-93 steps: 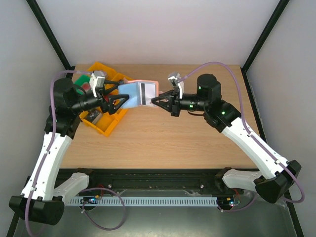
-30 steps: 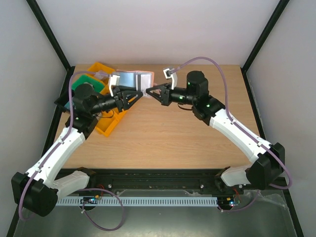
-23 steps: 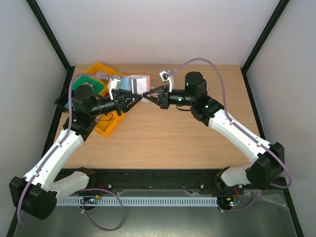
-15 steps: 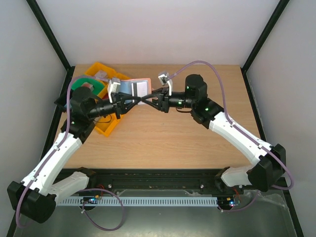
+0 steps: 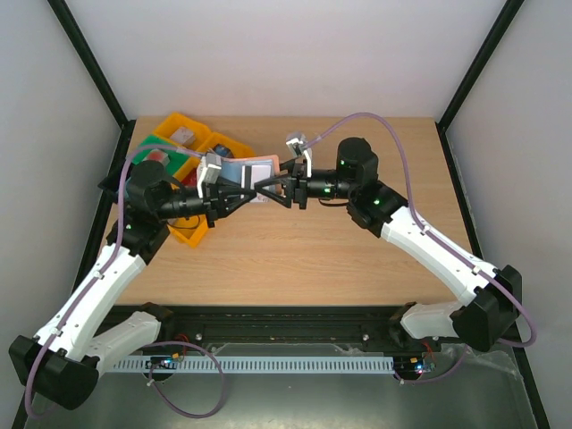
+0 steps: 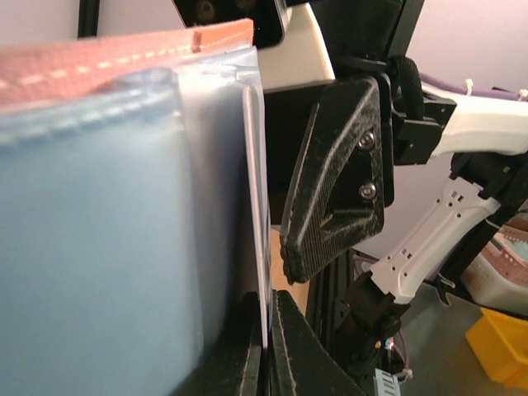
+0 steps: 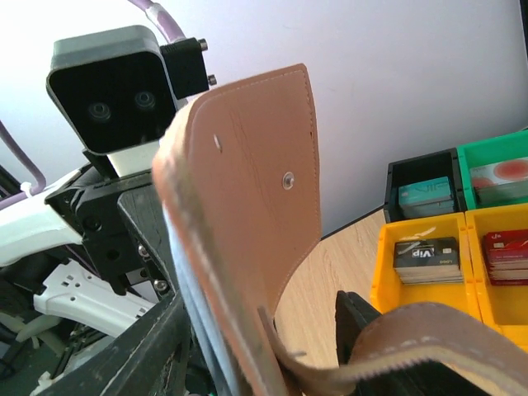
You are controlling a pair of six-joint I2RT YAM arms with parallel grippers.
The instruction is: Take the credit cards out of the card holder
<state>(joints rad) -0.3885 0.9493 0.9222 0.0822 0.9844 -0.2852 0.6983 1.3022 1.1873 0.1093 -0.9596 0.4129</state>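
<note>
The tan card holder point(image 5: 255, 167) hangs in the air between both arms, above the table's left-centre. My left gripper point(image 5: 249, 191) is shut on the thin pale edge of a credit card point(image 6: 262, 247). Light blue-grey plastic sleeves fill the left of that view under the holder's salmon stitched edge point(image 6: 124, 49). My right gripper point(image 5: 272, 189) stands open, with the brown holder point(image 7: 247, 190) upright between its parted fingers point(image 7: 157, 346) and a curled strap point(image 7: 429, 330) across the other finger. Blue-grey sleeve edges point(image 7: 191, 305) show along the holder's left side.
Yellow trays point(image 5: 185, 234), a green tray point(image 5: 148, 154) and a black one sit at the table's back left, holding stacked cards point(image 7: 425, 257). The left arm reaches over them. The two grippers' tips nearly touch.
My left gripper has shut on a card edge. The right gripper has opened off the holder. The left arm has drifted slightly toward the near side.
</note>
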